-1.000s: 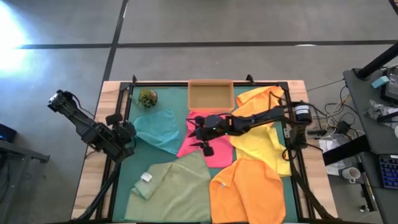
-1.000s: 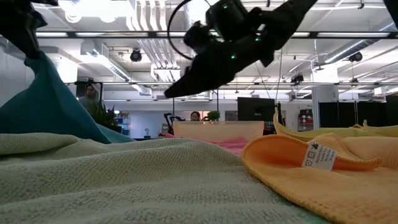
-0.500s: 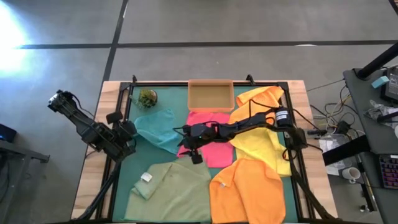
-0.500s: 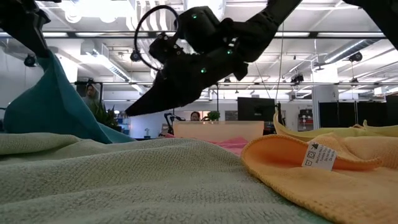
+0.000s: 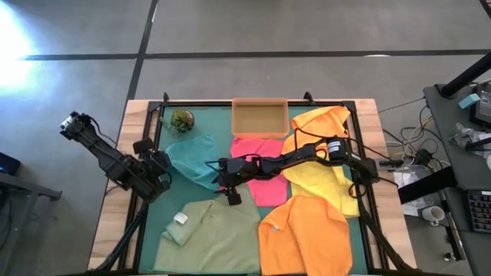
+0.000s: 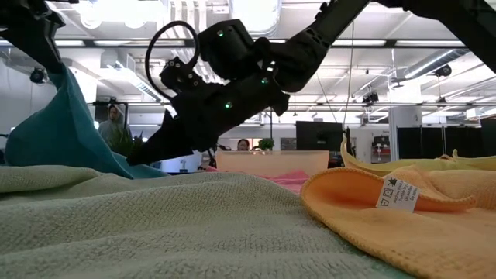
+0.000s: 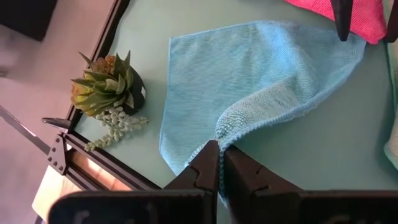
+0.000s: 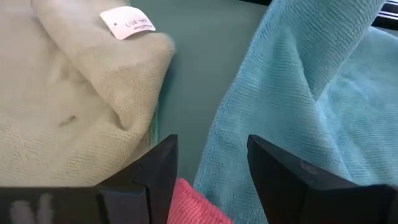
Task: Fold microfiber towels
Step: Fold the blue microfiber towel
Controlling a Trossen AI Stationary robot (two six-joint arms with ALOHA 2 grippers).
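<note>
The left pincer (image 7: pixel 219 163) is shut tight on an edge of the teal towel (image 5: pixel 193 159), pinching a fold of it and lifting that part off the green mat (image 5: pixel 173 204), so the cloth rises to a peak at the fingers while the rest lies flat beside the small potted plant (image 5: pixel 182 120). The right pincer (image 5: pixel 228 184) reaches across the pink towel (image 5: pixel 261 162) to the teal towel's near corner, its fingers (image 8: pixel 155 171) partly open and holding nothing, poised just above where teal, pink and the sage towel (image 5: pixel 215 230) meet. The yellow towel (image 5: pixel 322 172) and orange towel (image 5: pixel 307 234) lie on the far side of the pink one from the teal; the cardboard tray (image 5: pixel 260 117) sits beyond the pink towel.
</note>
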